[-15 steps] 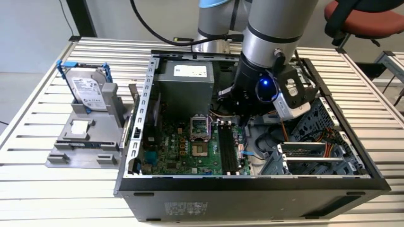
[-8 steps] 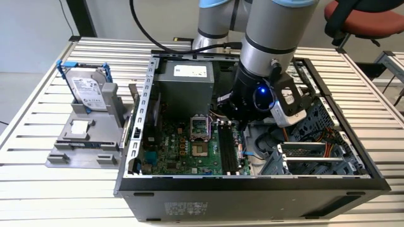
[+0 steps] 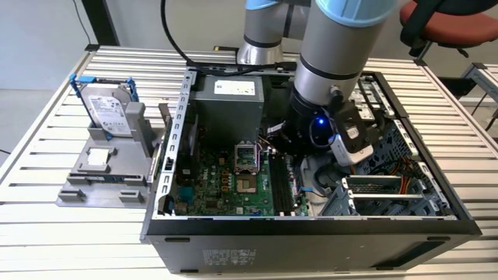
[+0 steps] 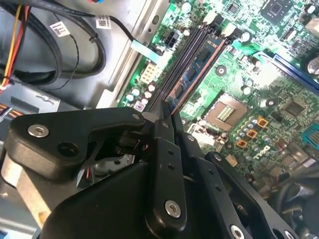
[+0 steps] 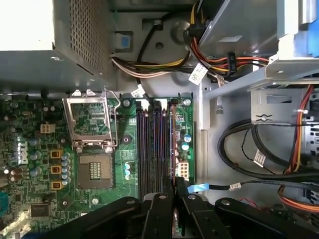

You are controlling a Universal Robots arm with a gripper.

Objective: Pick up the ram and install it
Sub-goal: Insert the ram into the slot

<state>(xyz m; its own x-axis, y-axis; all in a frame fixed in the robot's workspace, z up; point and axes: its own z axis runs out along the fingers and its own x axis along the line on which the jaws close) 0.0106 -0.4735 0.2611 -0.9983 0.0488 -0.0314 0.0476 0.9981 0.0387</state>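
Ram, a thin dark blue-green strip with black chips, stands on edge along the black slots, nearest the motherboard's edge inside the case. Gripper is clenched on one end.

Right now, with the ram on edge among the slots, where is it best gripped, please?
On its upper long edge, from above, pinching the two flat faces: the ram stands on edge among the black slots, leaving only that edge free. The gripper is shut on it.
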